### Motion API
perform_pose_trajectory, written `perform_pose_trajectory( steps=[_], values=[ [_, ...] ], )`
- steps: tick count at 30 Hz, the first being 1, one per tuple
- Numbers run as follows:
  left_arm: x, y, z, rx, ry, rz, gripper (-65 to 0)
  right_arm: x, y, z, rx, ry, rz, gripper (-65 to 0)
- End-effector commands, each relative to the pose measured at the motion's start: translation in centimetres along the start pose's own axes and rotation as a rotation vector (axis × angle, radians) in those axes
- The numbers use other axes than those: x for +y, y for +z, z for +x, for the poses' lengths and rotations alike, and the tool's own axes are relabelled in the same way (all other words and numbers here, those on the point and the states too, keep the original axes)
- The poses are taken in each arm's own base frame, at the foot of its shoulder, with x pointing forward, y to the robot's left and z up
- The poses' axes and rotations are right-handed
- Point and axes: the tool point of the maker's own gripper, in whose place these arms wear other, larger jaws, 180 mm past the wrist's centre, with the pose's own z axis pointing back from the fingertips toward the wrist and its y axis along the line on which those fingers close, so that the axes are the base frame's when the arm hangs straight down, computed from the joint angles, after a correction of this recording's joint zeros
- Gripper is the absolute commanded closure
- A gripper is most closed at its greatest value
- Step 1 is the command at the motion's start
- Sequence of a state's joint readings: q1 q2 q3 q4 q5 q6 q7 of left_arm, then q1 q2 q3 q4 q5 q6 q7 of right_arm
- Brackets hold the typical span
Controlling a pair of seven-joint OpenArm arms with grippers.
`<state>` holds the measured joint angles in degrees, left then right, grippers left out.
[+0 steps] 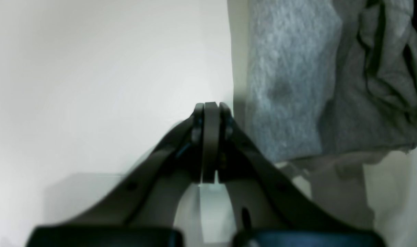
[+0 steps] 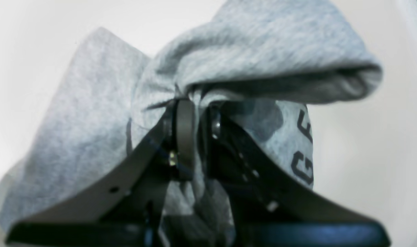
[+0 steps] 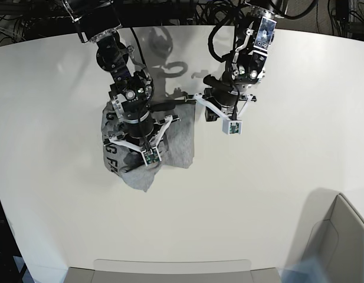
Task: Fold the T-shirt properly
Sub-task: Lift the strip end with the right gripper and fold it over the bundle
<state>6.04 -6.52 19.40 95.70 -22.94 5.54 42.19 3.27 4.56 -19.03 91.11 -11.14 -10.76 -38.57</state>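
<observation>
Desk (image 3: 276, 194): a broad white surface that fills the base view; its far edge curves under the arm mounts at the top, and wide bare stretches lie to the right of the arms and across the whole near half.
Bin (image 3: 341, 236): a pale open container at the near right corner, well apart from both arms.
T-shirt (image 3: 177, 141): heather-grey, bunched in a rumpled heap left of centre in the base view, directly under the right arm; black block lettering shows on its left flank, a loose flap points toward the near side, and its straight right-hand edge lies flat on the desk.
T-shirt edges: in the left wrist view the cloth's straight vertical border runs just beside the left tool, with bare desk on the other side; in the right wrist view a rolled fold overhangs the right tool.
Right tool (image 2: 191, 113): clamped on a pinch of the T-shirt, cloth gathered into creases between the fingers and draped over both sides.
Left tool (image 1: 211, 109): fingers pressed together with nothing between them, just beside the T-shirt's right-hand edge, apart from the cloth.
Open room: bare desk lies ahead of and beside the left tool, and all around the heap except where the right arm stands over it.
</observation>
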Motion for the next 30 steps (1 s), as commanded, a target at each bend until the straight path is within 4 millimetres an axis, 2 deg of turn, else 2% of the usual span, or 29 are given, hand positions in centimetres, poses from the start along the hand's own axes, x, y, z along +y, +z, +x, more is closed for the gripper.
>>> perform_pose_trajectory(
  steps=[1, 6, 10, 16, 18, 26, 28, 30],
  values=[
    [-0.4, 0.2, 1.5, -0.046, -0.004, -0.012, 0.0, -0.1, 0.2, 2.4, -0.076, 0.005, -0.004, 0.0],
    [-0.4, 0.2, 1.4, -0.045, -0.004, -0.012, 0.0, 2.0, 0.4, 2.4, -0.078, 0.041, 0.042, 0.0],
    [-0.4, 0.2, 1.4, -0.045, -0.004, -0.012, 0.0, 3.6, 0.2, 1.5, -0.055, 0.075, 0.075, 0.0],
    [-0.4, 0.2, 1.3, -0.044, -0.004, -0.011, 0.0, 4.7, 0.5, 1.4, -0.070, 0.197, 0.056, -23.9],
    [-0.4, 0.2, 1.3, -0.044, -0.004, -0.011, 0.0, 5.2, 0.9, 1.7, -0.092, 0.254, 0.043, -28.1],
    [-0.4, 0.2, 1.3, -0.044, -0.004, -0.011, 0.0, 10.0, 4.4, 5.2, -0.292, 0.579, 0.002, -26.5],
    [-0.4, 0.2, 1.3, -0.044, -0.003, -0.010, 0.0, 9.6, 5.0, 5.8, -0.313, 0.587, -0.026, -23.6],
    [-0.4, 0.2, 1.3, -0.044, -0.003, -0.010, 0.0, 8.0, 5.3, 6.7, -0.325, 0.551, -0.061, -17.0]
  ],
)
